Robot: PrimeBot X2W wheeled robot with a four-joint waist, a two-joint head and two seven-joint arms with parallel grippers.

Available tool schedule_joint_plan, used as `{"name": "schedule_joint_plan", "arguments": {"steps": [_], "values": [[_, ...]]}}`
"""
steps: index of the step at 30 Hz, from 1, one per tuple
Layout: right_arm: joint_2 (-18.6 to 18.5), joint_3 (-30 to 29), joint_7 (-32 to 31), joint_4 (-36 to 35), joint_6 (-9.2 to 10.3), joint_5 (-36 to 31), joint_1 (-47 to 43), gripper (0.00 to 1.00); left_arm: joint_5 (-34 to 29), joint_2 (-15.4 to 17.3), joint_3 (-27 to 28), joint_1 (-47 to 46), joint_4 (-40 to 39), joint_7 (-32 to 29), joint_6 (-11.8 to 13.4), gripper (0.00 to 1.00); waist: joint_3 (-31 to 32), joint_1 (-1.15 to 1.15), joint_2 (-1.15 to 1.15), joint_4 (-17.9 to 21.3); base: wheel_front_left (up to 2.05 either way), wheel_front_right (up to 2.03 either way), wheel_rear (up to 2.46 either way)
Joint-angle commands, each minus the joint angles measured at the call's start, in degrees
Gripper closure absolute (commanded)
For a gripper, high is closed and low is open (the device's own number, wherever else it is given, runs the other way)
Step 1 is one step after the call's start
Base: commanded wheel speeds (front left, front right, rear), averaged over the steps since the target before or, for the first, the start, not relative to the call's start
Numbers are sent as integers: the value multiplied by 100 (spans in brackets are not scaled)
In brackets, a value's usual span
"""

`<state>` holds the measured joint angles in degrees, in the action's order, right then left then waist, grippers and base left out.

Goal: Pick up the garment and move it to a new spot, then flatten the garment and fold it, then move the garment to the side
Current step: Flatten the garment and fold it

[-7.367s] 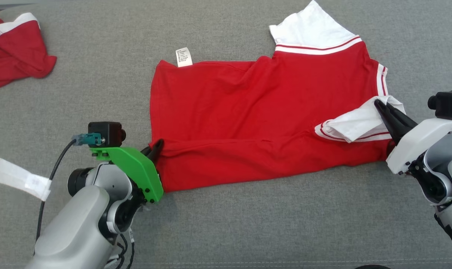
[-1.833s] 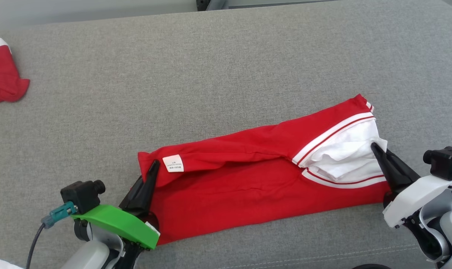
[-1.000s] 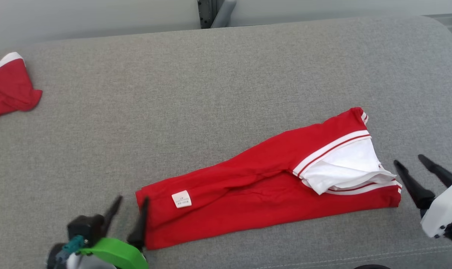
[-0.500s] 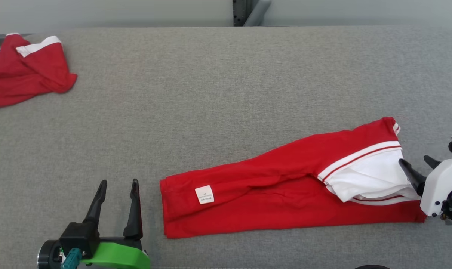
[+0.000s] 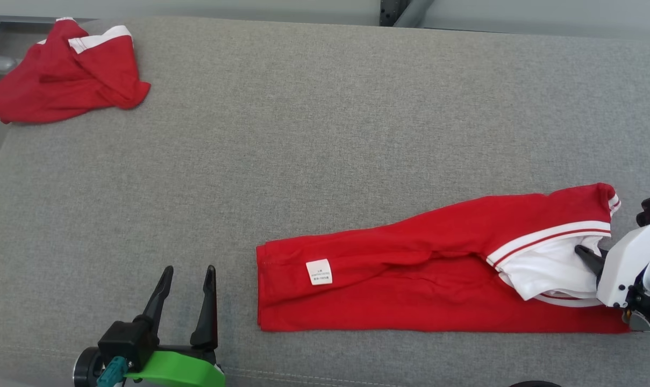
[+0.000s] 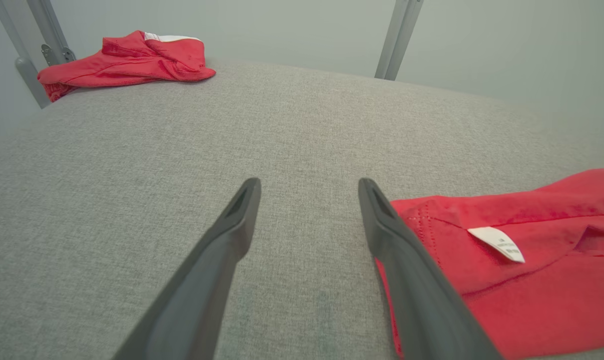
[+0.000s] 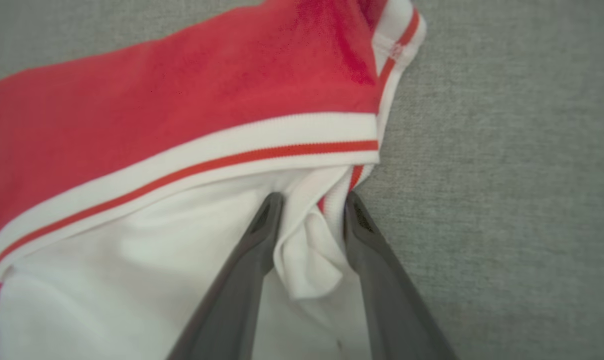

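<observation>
The garment (image 5: 411,285), a red shirt with white parts, lies folded into 1 long narrow strip on the near right part of the table (image 5: 325,134), which is covered in grey fabric; the strip runs left to right, and its hem end on the left is squared off; a small white label (image 5: 319,271) lies on the red cloth near that end; at the right end a white band with 1 red stripe (image 5: 545,236) crosses the strip, and bunched white cloth (image 5: 550,266) spills out below it; the right hand (image 5: 588,251) is at this end, fingers pointing into the white cloth; in the right wrist view its 2 fingers (image 7: 262,235) stand partly closed on either side of a crumpled white fold, and the cloth touches both inner faces, with a ribbed red-and-white edge against 1 fingertip; whether the fold is clamped tight I cannot tell; the left hand (image 5: 189,269) is released, its 2 fingers spread wide with nothing between them, over bare table just beside the hem end and not touching the cloth; a 2nd red garment (image 5: 66,75) with a white trim lies crumpled at the far left corner, well apart from the folded strip; grey metal posts (image 6: 399,37) rise behind the far edge of the table.
</observation>
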<state>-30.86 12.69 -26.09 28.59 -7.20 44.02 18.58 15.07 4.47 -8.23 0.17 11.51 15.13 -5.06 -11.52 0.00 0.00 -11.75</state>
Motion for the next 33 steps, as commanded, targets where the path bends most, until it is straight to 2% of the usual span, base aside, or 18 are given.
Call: {"name": "schedule_joint_plan", "arguments": {"steps": [1, 7, 13, 16, 23, 26, 29, 33], "values": [[124, 135, -41, 13, -51, 58, -84, 100, -36, -8, 47, -56, 6, 1, -24, 0, 7, 0, 0, 42, 0, 0, 0], [-582, -134, -19, 47, -22, 695, -100, 100, -200, -99, 119, -36, 150, 1, -174, 0, 111, 0, 0, 159, 0, 0, 0], [-1269, -938, -27, 589, -26, 827, -190, 100, -266, -129, 92, -52, 307, 0, -238, 0, 236, 0, 0, 156, 0, 0, 0], [-1549, -1059, -24, 230, -26, 664, -188, 100, -244, -142, 97, 49, 367, 1, -242, 0, 347, 0, 0, 192, 0, 0, 0], [-1061, -390, -607, -1990, -27, 863, -437, 100, -172, -149, -41, 147, 437, 0, -247, 0, 550, 0, 0, 299, 0, 0, 0], [-723, 9, -817, -2736, -27, 681, -494, 100, -222, -152, -70, 91, 441, 1, -248, 0, 519, 0, 0, 372, 0, 0, 0], [-242, 408, -945, -2936, -28, 314, -396, 100, -234, -153, -183, -41, 484, 0, -248, 0, 475, 0, 0, 409, 0, 0, 0], [478, 1011, -888, -2713, -29, -190, -244, 100, -211, -152, -226, -149, 548, 0, -248, 0, 450, 0, 0, 417, 0, 0, 0]]}}
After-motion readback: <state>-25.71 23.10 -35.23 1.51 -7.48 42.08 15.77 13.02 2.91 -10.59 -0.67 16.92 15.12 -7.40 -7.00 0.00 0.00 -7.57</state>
